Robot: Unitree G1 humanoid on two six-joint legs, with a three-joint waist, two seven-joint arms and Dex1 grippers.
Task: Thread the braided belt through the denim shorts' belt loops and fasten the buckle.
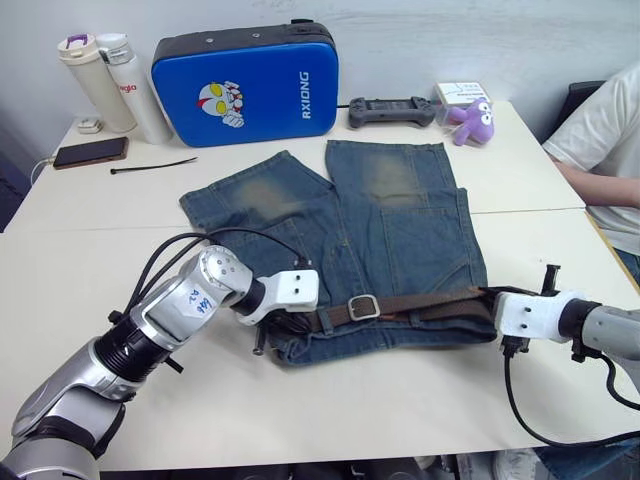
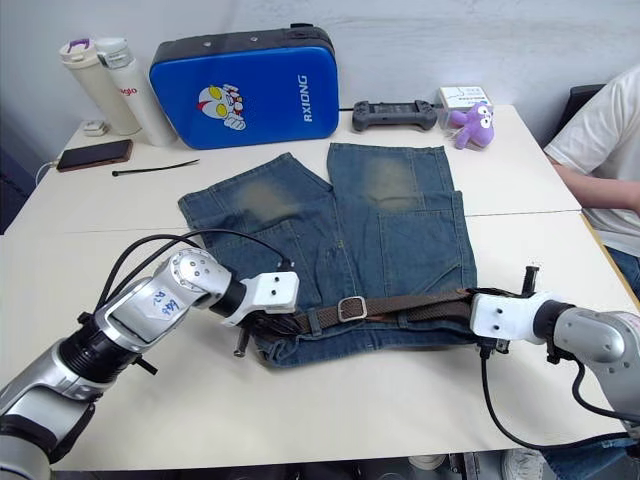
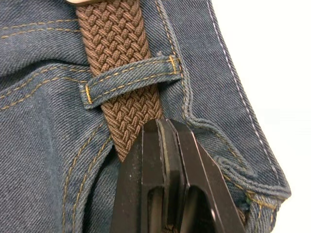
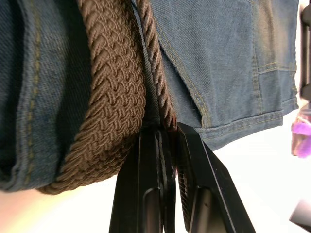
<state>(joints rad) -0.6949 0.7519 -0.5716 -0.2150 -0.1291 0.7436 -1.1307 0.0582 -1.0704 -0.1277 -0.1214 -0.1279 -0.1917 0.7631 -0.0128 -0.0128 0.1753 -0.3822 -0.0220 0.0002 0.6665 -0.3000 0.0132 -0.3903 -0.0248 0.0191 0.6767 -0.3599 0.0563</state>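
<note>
1 braided belt (image 1: 420, 303) is clamped by both grippers, left (image 3: 163, 133) & right (image 4: 163, 128), on 1 pr denim shorts (image 1: 400, 220); 1 belt loop (image 3: 130, 80) is threaded.

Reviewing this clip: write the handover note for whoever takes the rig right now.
Left tool: shut on the braided belt, just past a belt loop.
Right tool: shut on the belt at the waistband's other end.
Denim shorts lie flat on the table; belt runs along the waistband, buckle near the middle.
Done: belt threaded through at least that loop.
Left: whether the buckle is fastened cannot be told; check.
</note>
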